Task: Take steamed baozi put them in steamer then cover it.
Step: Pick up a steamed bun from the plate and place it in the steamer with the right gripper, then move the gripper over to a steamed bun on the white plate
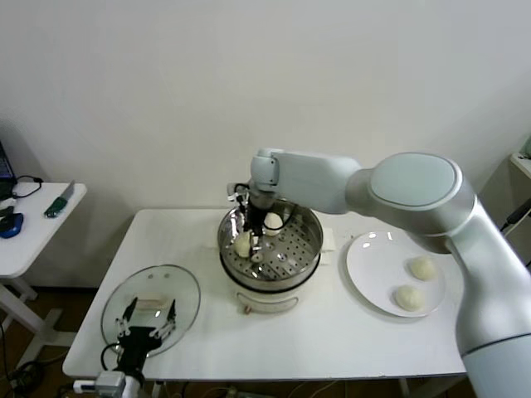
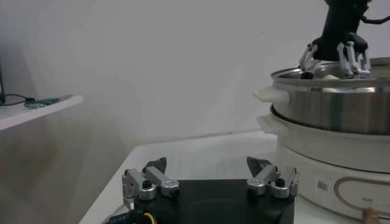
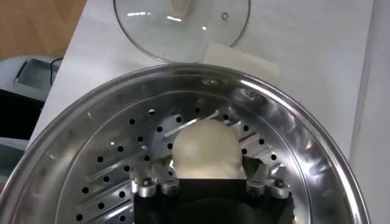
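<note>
The steel steamer [image 1: 307, 249] stands at the table's middle on its white base. My right gripper [image 3: 206, 163] reaches down into it, its fingers [image 3: 163, 165] spread open on either side of a cream baozi [image 3: 205, 147] resting on the perforated floor. A second baozi [image 1: 272, 221] lies farther back in the steamer. Two more baozi [image 1: 422, 268] [image 1: 407, 298] sit on the white plate [image 1: 365, 265] to the right. The glass cover [image 1: 187, 290] lies flat at the table's front left. My left gripper [image 1: 149, 325] hovers open low over it, holding nothing.
A small white side table [image 1: 33, 228] with tools stands off to the left. A white handle of the steamer's base juts out between steamer and plate. The wall runs close behind the table. The steamer's side [image 2: 335, 109] rises just beyond the left gripper [image 2: 207, 164].
</note>
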